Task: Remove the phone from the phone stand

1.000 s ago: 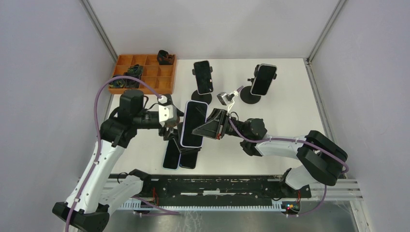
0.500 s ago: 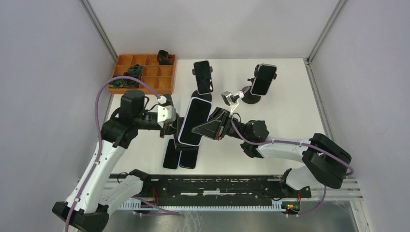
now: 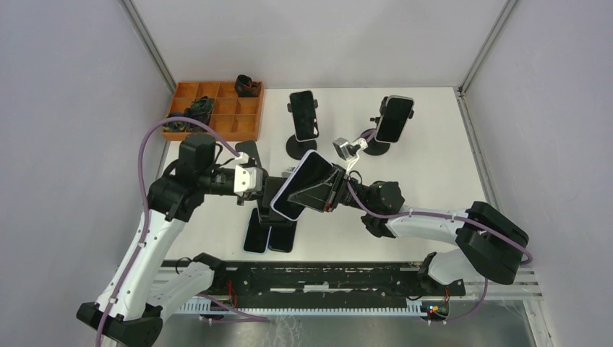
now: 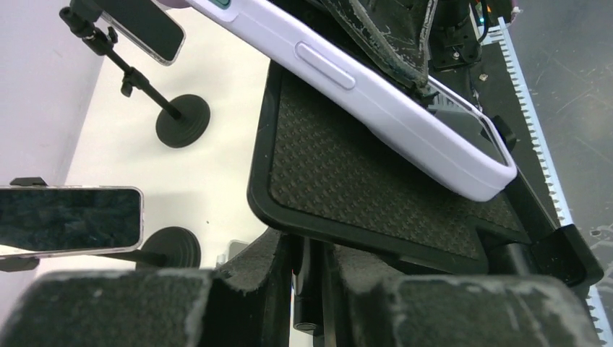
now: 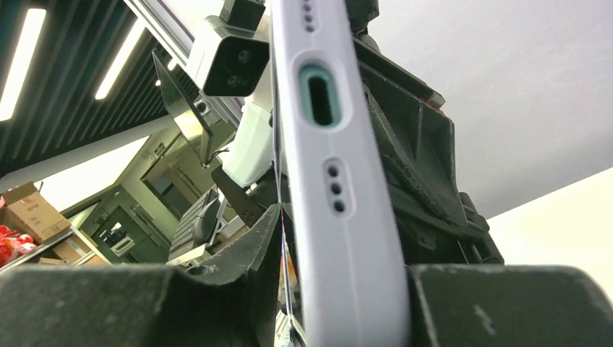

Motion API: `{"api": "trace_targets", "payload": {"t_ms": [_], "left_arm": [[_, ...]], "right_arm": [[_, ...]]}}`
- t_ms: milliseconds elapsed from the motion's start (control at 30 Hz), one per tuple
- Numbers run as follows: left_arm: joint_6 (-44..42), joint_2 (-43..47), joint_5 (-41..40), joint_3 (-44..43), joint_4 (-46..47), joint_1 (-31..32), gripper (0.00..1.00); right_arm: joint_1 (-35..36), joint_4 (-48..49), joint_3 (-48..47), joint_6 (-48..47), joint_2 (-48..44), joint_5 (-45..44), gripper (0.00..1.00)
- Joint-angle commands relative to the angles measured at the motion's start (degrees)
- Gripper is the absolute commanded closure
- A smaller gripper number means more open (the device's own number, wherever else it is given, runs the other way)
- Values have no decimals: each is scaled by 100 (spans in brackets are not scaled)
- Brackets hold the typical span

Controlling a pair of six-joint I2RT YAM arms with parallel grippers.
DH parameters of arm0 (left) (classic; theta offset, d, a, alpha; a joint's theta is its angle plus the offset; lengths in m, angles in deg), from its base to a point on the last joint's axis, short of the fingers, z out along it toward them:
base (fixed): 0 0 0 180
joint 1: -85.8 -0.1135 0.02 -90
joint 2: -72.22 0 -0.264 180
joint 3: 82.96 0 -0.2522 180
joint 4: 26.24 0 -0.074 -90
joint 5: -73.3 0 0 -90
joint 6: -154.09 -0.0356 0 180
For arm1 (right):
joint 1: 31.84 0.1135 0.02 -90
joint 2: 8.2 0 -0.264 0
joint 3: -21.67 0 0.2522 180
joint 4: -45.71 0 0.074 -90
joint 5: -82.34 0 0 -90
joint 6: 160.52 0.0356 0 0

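The left gripper (image 3: 253, 186) is clamped on the phone stand (image 4: 347, 181), gripping the neck under its black textured cradle plate, which spreads just beyond the fingertips. Above that plate and tilted away from it sits the lilac-cased phone (image 4: 405, 108). Its upper end is lifted well off the plate, while its lower corner hangs close to the cradle's hooked bottom lip (image 4: 571, 253). I cannot tell whether the two touch. To the right, the right gripper (image 3: 324, 194) is opening slightly around the phone, still spanning it across its faces with the charging-port end nearest its wrist. The phone looks partly freed, not yet clear. The likely trouble is that low corner: a pull along the plate could snag it on the lip and wrench the stand in the left grip. The smooth case could also slip and drop onto the two flat phones (image 3: 267, 235) on the table under both grippers.
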Motion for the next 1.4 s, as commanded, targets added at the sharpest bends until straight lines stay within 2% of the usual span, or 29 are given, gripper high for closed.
{"api": "trace_targets", "payload": {"t_ms": [0, 333, 400, 533, 700, 800, 933, 1000, 1067, 1200, 1367], "left_arm": [[-644, 2, -172, -276, -223, -25, 98], [-687, 29, -291, -294, -310, -25, 98], [-699, 4, -350, -328, -310, -25, 98], [-760, -84, -468, -392, -311, -25, 98], [-857, -150, -635, -439, -315, -27, 98], [-921, -198, -707, -514, -312, -26, 98], [-942, -247, -695, -634, -308, -25, 98], [-929, -252, -681, -655, -311, -25, 98], [-936, -242, -666, -646, -310, -25, 98], [-926, -210, -666, -641, -314, -27, 98], [-913, -153, -664, -649, -331, -25, 98]], "right_arm": [[-33, 1028, 52, -177, -510, 19, 68], [-208, 468, 356, -323, -1057, 24, 67], [-260, 361, 536, -337, -1262, -20, 72], [-325, 109, 770, -369, -1566, -54, 91], [-449, -411, 851, -366, -1870, 256, 94], [-619, -1236, 988, -557, -2179, 513, 99], [-840, -4025, 926, -1669, -2470, 388, 100], [-884, -4781, 947, -1943, -2307, 305, 100], [-904, -5071, 1008, -1996, -1974, 319, 100], [-910, -4858, 1167, -1810, -1003, 539, 100], [-903, -4570, 860, -1754, 436, 840, 100]]}}
